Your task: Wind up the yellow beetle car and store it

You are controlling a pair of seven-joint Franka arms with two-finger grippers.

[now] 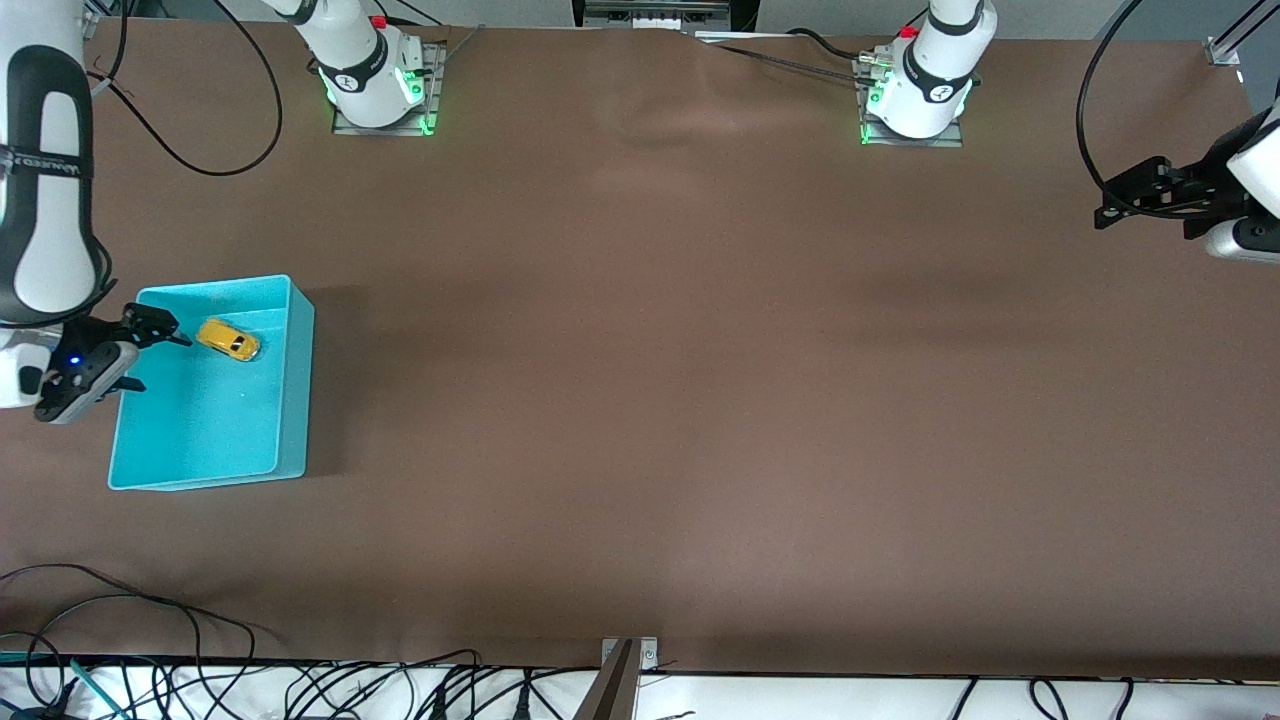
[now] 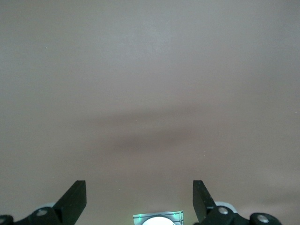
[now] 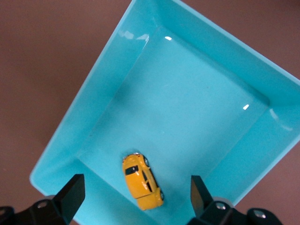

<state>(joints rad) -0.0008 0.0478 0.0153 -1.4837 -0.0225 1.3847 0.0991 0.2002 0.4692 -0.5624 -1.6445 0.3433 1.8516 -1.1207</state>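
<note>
The yellow beetle car (image 1: pixel 228 340) lies inside the turquoise bin (image 1: pixel 297 390), on its floor close to the wall farther from the front camera. My right gripper (image 1: pixel 150 355) hangs over that same end of the bin, open, with nothing between its fingers. In the right wrist view the car (image 3: pixel 142 182) sits free on the bin (image 3: pixel 187 103) floor below the right gripper (image 3: pixel 137 183), touching neither finger. My left gripper (image 1: pixel 1130 195) waits open over the left arm's end of the table; the left wrist view shows the left gripper (image 2: pixel 139 185) above bare table.
The brown table (image 1: pixel 640 400) spreads wide between the two arms. Both arm bases (image 1: pixel 375 80) stand along the edge farthest from the front camera. Cables (image 1: pixel 150 640) trail along the nearest edge.
</note>
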